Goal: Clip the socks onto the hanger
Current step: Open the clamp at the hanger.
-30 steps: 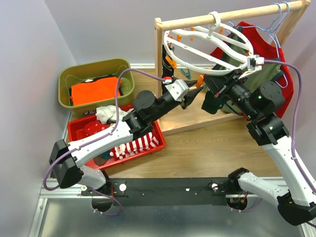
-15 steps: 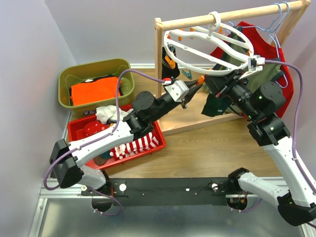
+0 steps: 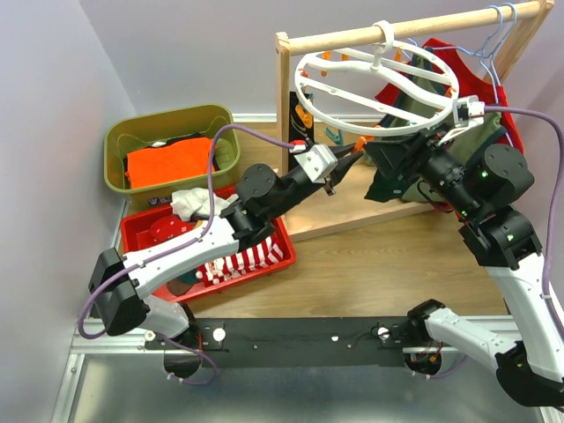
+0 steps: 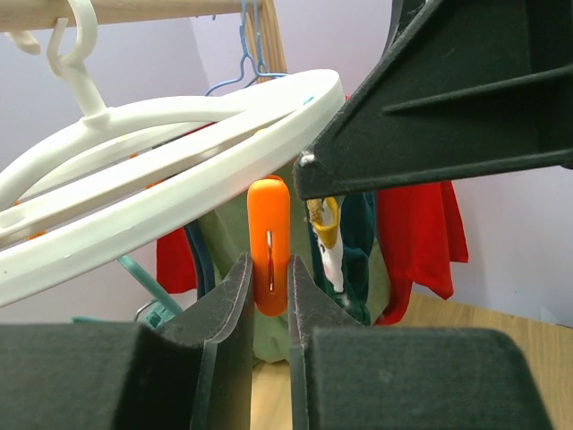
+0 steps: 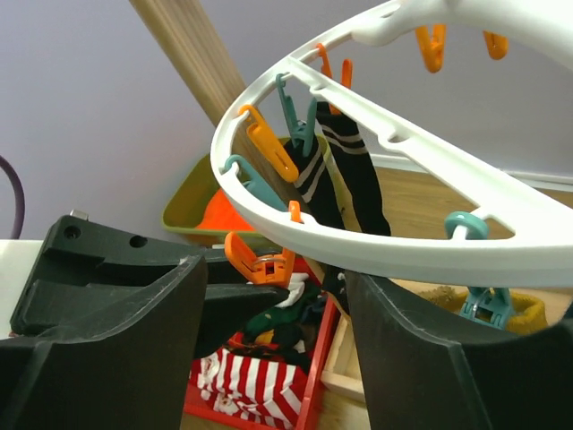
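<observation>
The white ring hanger point(image 3: 308, 97) hangs by its hook from the wooden rail. My left gripper point(image 3: 351, 152) reaches up to its near rim and is shut on an orange clip point(image 4: 269, 255), which stands pinched between the two pads point(image 4: 235, 296). My right gripper point(image 3: 385, 152) is just right of that clip, open, with the hanger rim point(image 5: 376, 255) passing above the gap. A dark green sock point(image 3: 385, 183) hangs below the rim there; what holds it is hidden. A black striped sock point(image 5: 354, 184) hangs clipped at the far side. More socks point(image 3: 238, 258) lie in the red basket.
A red basket point(image 3: 284, 236) sits under my left arm, with an olive bin point(image 3: 115, 167) holding an orange garment behind it. The wooden rack point(image 3: 397, 31) also carries light-blue hangers with red and olive shirts point(image 3: 507, 132) behind my right arm.
My right gripper has opened and drawn back to the right. The hanger ring has tipped up slightly. The left gripper closed tighter on the orange clip and stays there.
</observation>
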Controlling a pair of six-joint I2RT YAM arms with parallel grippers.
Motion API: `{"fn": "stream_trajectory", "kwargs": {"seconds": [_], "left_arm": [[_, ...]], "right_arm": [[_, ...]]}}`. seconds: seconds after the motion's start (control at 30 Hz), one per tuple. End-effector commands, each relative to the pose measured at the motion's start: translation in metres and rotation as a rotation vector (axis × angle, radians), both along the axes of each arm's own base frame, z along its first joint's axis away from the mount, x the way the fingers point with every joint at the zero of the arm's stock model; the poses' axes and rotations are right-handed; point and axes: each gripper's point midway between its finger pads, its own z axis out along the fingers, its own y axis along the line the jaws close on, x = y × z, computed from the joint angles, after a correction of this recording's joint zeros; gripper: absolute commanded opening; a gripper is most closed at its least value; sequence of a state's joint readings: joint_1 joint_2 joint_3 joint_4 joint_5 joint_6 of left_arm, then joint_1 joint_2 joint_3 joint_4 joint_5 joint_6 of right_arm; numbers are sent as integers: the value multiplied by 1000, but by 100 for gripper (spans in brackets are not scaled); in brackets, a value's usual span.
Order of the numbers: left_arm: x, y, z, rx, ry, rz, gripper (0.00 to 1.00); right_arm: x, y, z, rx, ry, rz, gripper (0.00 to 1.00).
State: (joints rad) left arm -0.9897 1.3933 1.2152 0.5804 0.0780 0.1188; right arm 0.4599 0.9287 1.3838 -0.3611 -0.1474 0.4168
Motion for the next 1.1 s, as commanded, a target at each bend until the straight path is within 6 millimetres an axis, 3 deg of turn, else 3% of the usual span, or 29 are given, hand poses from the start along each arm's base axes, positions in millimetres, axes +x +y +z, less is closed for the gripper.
{"fn": "stream_trajectory", "kwargs": {"seconds": [0.0,0.4,0.7,0.9,1.0,1.07], "left_arm": [[2,-2,-3,-11,38,5,0],[-7,-19,-16,5,80,-36,0],[-11,-26,-22,18,90,-31,0],[-10,-27,-22,31,98,-22,0],[-12,-25,-23,32,110,-24,12],[-12,-19,-22,22,122,-8,27]], "right_arm": [[-4,9,0,-40,-22,67,74],[7,20,5,-6,-38,95,70],[17,17,1,-2,-28,53,59],[20,14,-6,-21,-18,25,45],[19,10,-5,-25,-28,11,31],[20,9,-6,-30,-26,4,25]]}}
